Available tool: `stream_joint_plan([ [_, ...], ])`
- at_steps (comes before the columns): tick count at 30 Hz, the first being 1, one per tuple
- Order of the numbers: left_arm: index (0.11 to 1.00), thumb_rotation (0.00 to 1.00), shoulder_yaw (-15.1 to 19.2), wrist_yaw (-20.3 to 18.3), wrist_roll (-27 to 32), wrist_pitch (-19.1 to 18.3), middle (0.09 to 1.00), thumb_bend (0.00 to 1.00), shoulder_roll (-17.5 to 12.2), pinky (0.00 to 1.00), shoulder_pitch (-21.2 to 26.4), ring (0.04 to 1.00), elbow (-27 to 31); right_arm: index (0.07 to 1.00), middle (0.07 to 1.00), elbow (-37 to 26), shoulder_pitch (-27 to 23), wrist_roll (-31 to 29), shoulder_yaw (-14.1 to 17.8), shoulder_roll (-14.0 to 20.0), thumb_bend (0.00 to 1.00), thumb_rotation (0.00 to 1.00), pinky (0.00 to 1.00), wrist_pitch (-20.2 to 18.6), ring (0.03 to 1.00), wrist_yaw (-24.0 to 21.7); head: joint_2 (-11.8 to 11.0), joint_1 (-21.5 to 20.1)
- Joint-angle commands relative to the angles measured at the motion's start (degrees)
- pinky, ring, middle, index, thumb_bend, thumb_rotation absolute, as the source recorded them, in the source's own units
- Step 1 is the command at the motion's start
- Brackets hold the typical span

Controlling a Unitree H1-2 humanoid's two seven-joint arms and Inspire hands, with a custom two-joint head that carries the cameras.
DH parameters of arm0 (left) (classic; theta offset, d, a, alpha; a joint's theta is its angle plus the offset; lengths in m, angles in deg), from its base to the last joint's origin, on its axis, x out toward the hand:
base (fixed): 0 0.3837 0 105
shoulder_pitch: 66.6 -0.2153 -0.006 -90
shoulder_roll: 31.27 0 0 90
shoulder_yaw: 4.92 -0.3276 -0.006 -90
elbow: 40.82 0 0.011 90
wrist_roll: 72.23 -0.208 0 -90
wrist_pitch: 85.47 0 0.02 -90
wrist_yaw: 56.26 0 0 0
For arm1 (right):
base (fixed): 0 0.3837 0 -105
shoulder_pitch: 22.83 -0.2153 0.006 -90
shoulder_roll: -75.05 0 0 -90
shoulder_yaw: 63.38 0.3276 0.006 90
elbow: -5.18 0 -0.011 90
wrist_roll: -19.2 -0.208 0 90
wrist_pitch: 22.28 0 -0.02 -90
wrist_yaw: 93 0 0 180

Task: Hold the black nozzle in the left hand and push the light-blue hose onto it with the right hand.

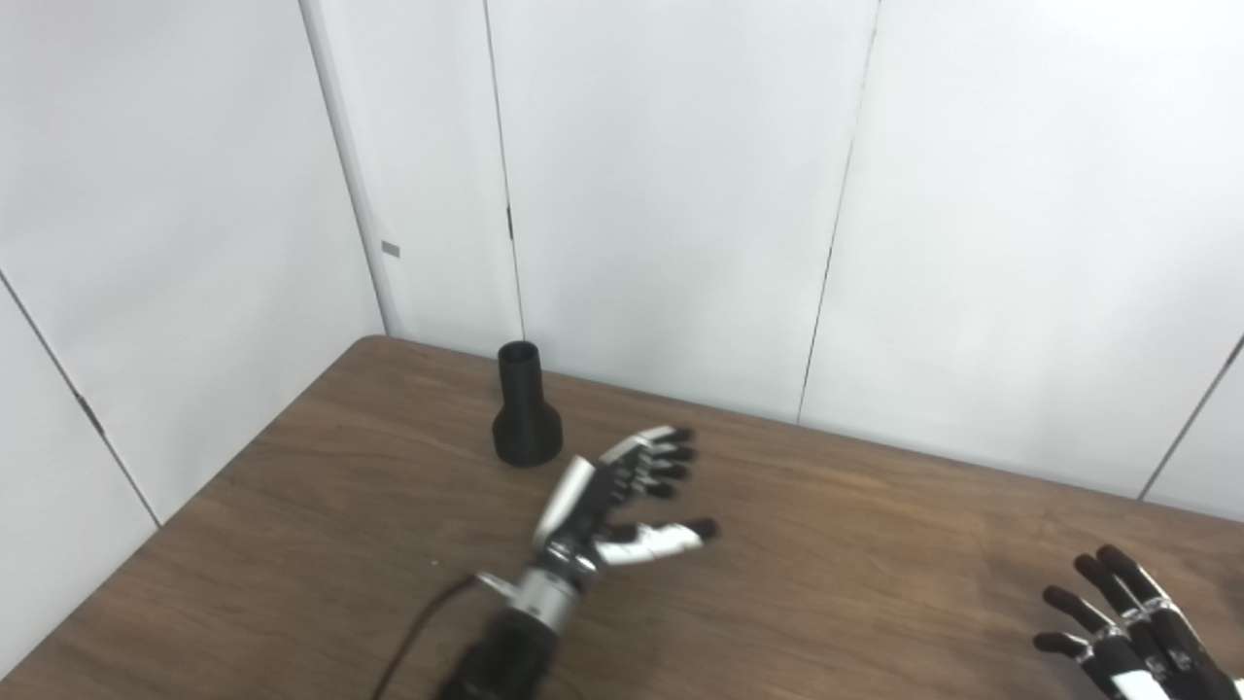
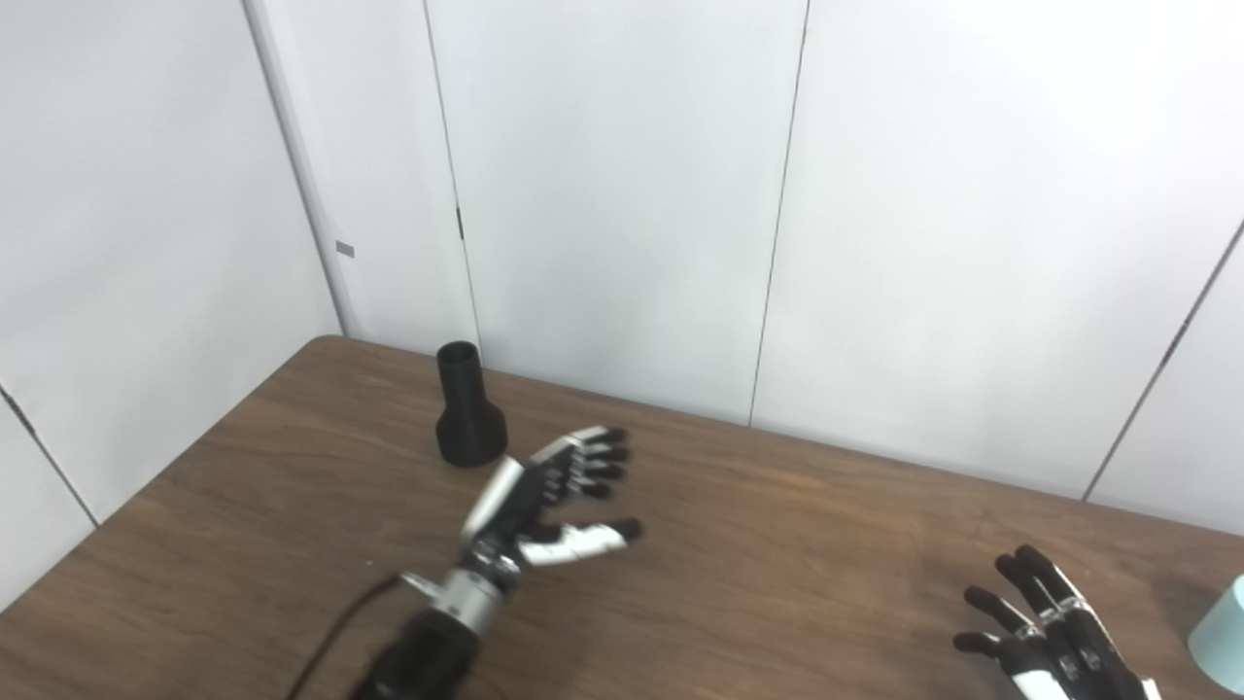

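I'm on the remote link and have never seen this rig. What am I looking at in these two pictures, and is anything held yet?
Both pictures come from two cameras side by side on a humanoid robot's head, looking down at a brown table. The left hand is open beside the black nozzle, which stands upright near the far left corner, not touched. The right hand is open at the lower right, holding nothing. In the right eye view only, a bit of the light-blue hose shows at the right edge, just beyond that hand. So nothing is held yet.
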Motion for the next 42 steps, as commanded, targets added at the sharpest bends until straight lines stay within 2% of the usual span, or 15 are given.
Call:
stream_joint_plan([
  [1, 0.765, 0.12, 0.8, 2.7, -0.8, 5.3, 0.752, 0.78, -0.8, 0.6, 2.8, 0.709, 2.0, 0.825, 0.869, -1.3, -2.1, -0.5, 0.2, 0.3, 0.83, 0.32, 0.53, 0.9, 0.715, -0.4, 0.1, 0.1],
  [6, 0.744, 0.11, 3.9, 6.5, -0.7, 9.7, 0.738, 0.75, -3.7, 0.6, 4.5, 0.707, 1.8, 0.808, 0.857, -2.3, -1.8, 0.1, 0.2, 0.0, 0.85, 0.34, 0.53, -0.6, 0.689, 0.7, 0.3, -0.1],
  [10, 0.712, 0.1, 7.1, 7.7, 2.5, 11.5, 0.732, 0.73, -5.9, 0.64, 6.0, 0.732, 1.5, 0.815, 0.863, -3.2, -1.7, 0.5, 0.1, 0.0, 0.82, 0.35, 0.5, -1.1, 0.681, 1.0, 0.6, -0.2],
  [12, 0.709, 0.08, 8.2, 9.5, 1.8, 11.9, 0.734, 0.72, -6.6, 0.65, 6.7, 0.735, 1.5, 0.813, 0.864, -3.7, -1.7, -0.1, 0.2, 0.0, 0.82, 0.34, 0.5, -2.0, 0.679, 1.0, 0.7, -0.1],
  [16, 0.722, 0.12, 9.6, 12.6, 0.8, 11.9, 0.765, 0.76, -7.7, 0.66, 7.5, 0.767, 1.1, 0.815, 0.865, -4.1, -1.7, -0.7, 0.2, 0.1, 0.76, 0.3, 0.44, -2.7, 0.656, 0.7, 0.8, 0.1],
  [20, 0.743, 0.09, 10.1, 13.4, 1.2, 11.9, 0.774, 0.75, -8.4, 0.65, 7.4, 0.763, 0.4, 0.822, 0.87, -4.3, -1.7, -0.1, -0.2, 0.5, 0.75, 0.32, 0.43, -2.8, 0.662, 0.6, 0.8, 0.2],
  [24, 0.795, 0.12, 10.2, 13.4, 0.3, 10.7, 0.833, 0.78, -8.7, 0.72, 7.0, 0.813, -0.2, 0.835, 0.89, -4.9, -1.5, -0.4, -0.3, 0.5, 0.71, 0.3, 0.44, -3.2, 0.675, 0.5, 1.2, 0.1],
  [26, 0.821, 0.11, 9.9, 12.9, -0.1, 8.2, 0.862, 0.79, -8.7, 0.76, 6.9, 0.844, -0.3, 0.838, 0.892, -5.2, -1.5, -0.2, -0.3, 0.6, 0.71, 0.31, 0.45, -3.5, 0.683, 0.8, 1.3, 0.1],
  [29, 0.885, 0.16, 9.3, 11.4, 0.4, 4.7, 0.929, 0.84, -9.2, 0.9, 6.7, 0.94, -0.3, 0.843, 0.893, -5.7, -1.4, 0.3, -0.3, 0.7, 0.71, 0.32, 0.46, -3.9, 0.696, 1.2, 1.4, 0.2],
  [31, 0.938, 0.2, 8.8, 9.3, 2.3, 0.6, 0.981, 0.9, -9.7, 0.98, 6.7, 0.988, -0.2, 0.846, 0.893, -5.7, -1.4, 0.2, -0.4, 0.8, 0.69, 0.31, 0.44, -3.6, 0.683, 0.7, 1.5, 0.1],
  [32, 0.953, 0.21, 8.7, 8.4, 3.0, -0.6, 0.991, 0.92, -9.9, 0.99, 6.7, 0.994, -0.5, 0.843, 0.888, -5.8, -1.4, 0.1, -0.4, 0.8, 0.69, 0.31, 0.43, -3.7, 0.672, 0.7, 1.5, 0.1],
  [34, 0.968, 0.21, 8.5, 7.1, 4.7, -1.7, 0.994, 0.92, -10.2, 0.94, 6.9, 0.99, -1.8, 0.845, 0.865, -6.0, -1.3, -0.3, -0.5, 0.8, 0.67, 0.3, 0.43, -3.9, 0.653, 0.5, 1.5, 0.1],
  [36, 0.982, 0.21, 8.3, 6.3, 5.2, -3.0, 0.993, 0.92, -10.6, 0.93, 7.1, 0.98, -2.9, 0.85, 0.854, -6.2, -1.3, -0.6, -0.6, 0.9, 0.65, 0.28, 0.42, -3.9, 0.632, 0.2, 1.8, 0.0],
  [38, 0.993, 0.25, 7.8, 6.4, 4.0, -4.2, 0.992, 0.95, -11.0, 0.93, 7.3, 0.98, -4.0, 0.848, 0.845, -6.7, -1.2, -0.7, -0.6, 0.8, 0.64, 0.28, 0.42, -4.5, 0.623, 0.7, 1.9, 0.1],
  [42, 1.0, 0.35, 6.3, 7.6, -0.5, -9.9, 0.999, 1.0, -12.0, 0.95, 7.5, 0.998, -5.3, 0.842, 0.841, -7.4, -1.1, -1.0, -0.5, 0.8, 0.65, 0.28, 0.4, -5.1, 0.604, 0.8, 2.0, 0.2],
])
